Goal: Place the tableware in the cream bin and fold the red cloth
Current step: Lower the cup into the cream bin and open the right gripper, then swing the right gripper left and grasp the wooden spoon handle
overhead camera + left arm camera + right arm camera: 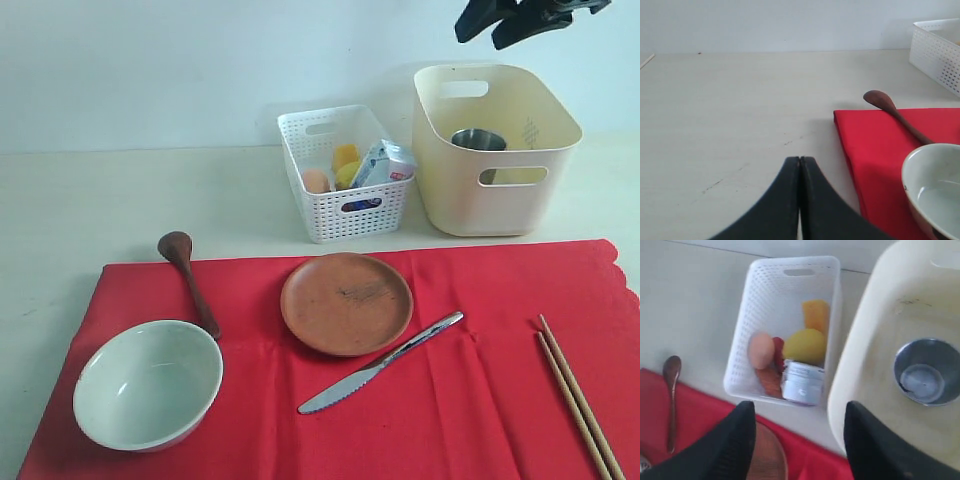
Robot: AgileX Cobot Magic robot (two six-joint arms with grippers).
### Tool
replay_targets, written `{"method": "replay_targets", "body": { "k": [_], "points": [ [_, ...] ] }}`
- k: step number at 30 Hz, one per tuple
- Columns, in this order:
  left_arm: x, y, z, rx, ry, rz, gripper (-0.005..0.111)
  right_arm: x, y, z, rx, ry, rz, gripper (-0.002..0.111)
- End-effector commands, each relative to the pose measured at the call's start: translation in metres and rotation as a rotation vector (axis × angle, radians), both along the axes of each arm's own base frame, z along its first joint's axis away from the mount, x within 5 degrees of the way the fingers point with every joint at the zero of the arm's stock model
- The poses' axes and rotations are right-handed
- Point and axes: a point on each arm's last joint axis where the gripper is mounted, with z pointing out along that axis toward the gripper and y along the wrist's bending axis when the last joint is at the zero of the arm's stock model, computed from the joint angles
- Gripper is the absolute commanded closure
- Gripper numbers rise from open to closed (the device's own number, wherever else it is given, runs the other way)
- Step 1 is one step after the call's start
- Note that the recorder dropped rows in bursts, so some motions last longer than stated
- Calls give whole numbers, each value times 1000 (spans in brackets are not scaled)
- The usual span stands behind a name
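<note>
- Exterior: the shiny steel cup (478, 139) sits inside the tall cream plastic bin (520, 205). The terracotta round plate (346, 302), metal knife (380, 363), pale green-white bowl (148, 384), dark wooden spoon (188, 280) and wooden chopsticks (578, 395) lie on the flat bright red cloth (450, 420).
- Left wrist: the left gripper (799, 200) — jaws pressed together, empty — hangs over the pale table (715, 125).
- Right wrist: the right gripper (799, 415) has its jaws apart and empty — above the bin's edge.

The steel cup (478, 139) and metal knife (380, 364) gleam, the plastic bin (450, 190) is smooth, the terracotta plate (346, 302) matt.

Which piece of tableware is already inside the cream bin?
The steel cup: it alone sits in the cream bin. The bowl, plate, knife, spoon and chopsticks lie outside.
</note>
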Motion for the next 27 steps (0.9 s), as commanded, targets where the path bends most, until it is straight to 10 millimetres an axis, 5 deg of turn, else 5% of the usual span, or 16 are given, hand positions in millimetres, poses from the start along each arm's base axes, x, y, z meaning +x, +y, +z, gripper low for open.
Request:
{"method": "replay_targets", "body": {
  "k": [1, 17, 24, 27],
  "points": [
    [0, 0, 0, 0, -11, 2, 107, -15, 36, 11, 16, -32, 121, 57],
    [0, 0, 0, 0, -11, 2, 107, -69, 181, -3, -77, -49, 510, 57],
    [0, 0, 0, 0, -11, 2, 107, -87, 233, -44, -172, 18, 614, 57],
    [0, 0, 0, 0, -11, 2, 107, -95, 268, -84, -267, 29, 636, 57]
  ]
}}
